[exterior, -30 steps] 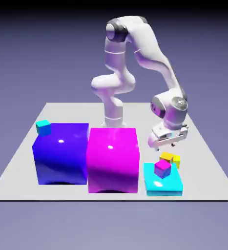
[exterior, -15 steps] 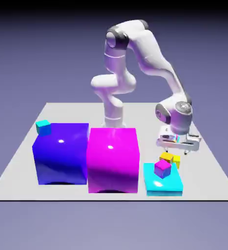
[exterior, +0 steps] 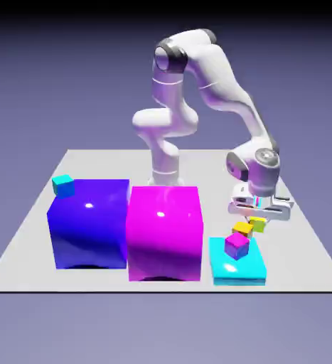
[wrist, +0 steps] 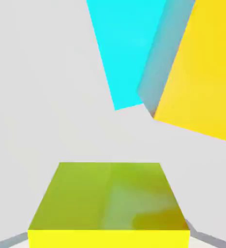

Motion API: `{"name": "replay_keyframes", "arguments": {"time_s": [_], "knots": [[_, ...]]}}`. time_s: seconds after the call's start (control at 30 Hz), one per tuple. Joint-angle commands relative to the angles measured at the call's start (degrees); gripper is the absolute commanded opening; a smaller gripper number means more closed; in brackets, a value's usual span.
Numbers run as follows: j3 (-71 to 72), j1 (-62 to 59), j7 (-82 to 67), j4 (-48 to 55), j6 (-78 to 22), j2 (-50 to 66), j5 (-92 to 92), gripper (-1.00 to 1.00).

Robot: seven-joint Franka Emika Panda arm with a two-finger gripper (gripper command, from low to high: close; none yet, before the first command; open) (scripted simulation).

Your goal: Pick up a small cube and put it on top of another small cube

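The small yellow-green cube (exterior: 259,225) sits between the fingers of my gripper (exterior: 259,220), which is shut on it near the exterior view's right. In the hand view this cube (wrist: 110,201) fills the bottom, and only grey slivers of the fingertips (wrist: 10,239) show beside it. A tiny orange-yellow cube (exterior: 241,229) lies just to its left, seen large at the hand view's upper right (wrist: 202,72). A tiny magenta cube (exterior: 236,246) rests on a flat cyan block (exterior: 239,269).
A big blue block (exterior: 89,223) and a big magenta block (exterior: 163,232) stand side by side at the table's front. A tiny cyan cube (exterior: 63,185) sits on the blue block's far left corner. The cyan block (wrist: 127,48) also shows in the hand view.
The hand swung right and came down over the yellow-green cube, then the jaws closed on it. The cube now sits slightly higher in the exterior view.
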Motion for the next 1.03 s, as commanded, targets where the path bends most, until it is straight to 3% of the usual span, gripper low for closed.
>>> {"name": "replay_keyframes", "arguments": {"time_s": [0.0,0.33,0.67,0.9,0.93,1.0], "knots": [[0.34,-0.94,-0.88,0.69,-2.54,-0.32,-0.86,-1.00],[2.01,-9.85,-9.28,8.23,-26.97,-4.08,-7.15,-1.00],[-18.74,-1.55,5.82,13.13,-14.15,-9.31,10.21,-1.00],[-18.73,-0.02,5.94,9.98,-3.96,-2.45,9.92,-1.00],[-18.73,-0.02,5.94,9.98,-3.96,-2.45,9.92,1.00],[-18.76,-0.39,5.93,10.76,-6.45,-4.14,10.02,1.00]]}}
